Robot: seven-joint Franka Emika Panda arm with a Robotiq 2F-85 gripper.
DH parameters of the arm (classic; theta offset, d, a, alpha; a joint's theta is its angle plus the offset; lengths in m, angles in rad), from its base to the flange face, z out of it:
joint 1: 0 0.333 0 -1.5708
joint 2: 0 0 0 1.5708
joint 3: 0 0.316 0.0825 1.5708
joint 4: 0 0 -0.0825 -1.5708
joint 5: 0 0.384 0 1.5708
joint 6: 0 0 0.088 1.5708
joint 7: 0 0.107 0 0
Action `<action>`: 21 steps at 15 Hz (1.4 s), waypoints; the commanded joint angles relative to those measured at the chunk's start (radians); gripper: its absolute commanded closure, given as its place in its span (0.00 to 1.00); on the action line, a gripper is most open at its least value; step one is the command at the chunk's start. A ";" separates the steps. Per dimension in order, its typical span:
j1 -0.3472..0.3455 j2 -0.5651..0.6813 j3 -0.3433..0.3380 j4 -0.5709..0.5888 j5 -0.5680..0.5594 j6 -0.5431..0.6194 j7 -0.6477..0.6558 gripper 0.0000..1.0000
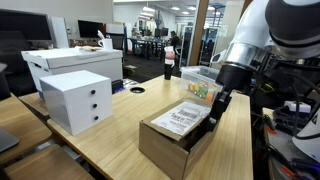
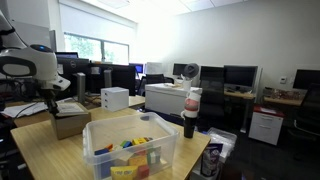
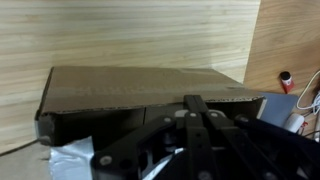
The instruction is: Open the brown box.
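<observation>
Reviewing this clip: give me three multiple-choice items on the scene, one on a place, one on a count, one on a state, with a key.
1. Where does the brown box stand?
A. on the wooden table
B. on the floor
C. on a chair

2. How many drawers does the white drawer cabinet have?
A. one
B. three
C. five

3. What state is the clear plastic bin in?
A. empty
B. overturned
C. holding colourful items

Key: 1 A, wood surrounds its base; 2 B, three fronts are stacked; 3 C, bright pieces show through its walls.
</observation>
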 commanded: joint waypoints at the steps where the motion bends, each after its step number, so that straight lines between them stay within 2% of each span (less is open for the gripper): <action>1: 0.028 0.009 -0.005 0.003 0.143 0.052 -0.153 0.98; 7: 0.037 0.007 -0.007 0.036 0.396 0.097 -0.434 0.98; 12: 0.029 0.004 -0.003 0.059 0.540 0.101 -0.608 0.99; 15: 0.027 0.000 0.001 0.073 0.590 0.113 -0.692 0.98; 21: 0.019 0.003 -0.001 0.124 0.552 0.162 -0.780 0.98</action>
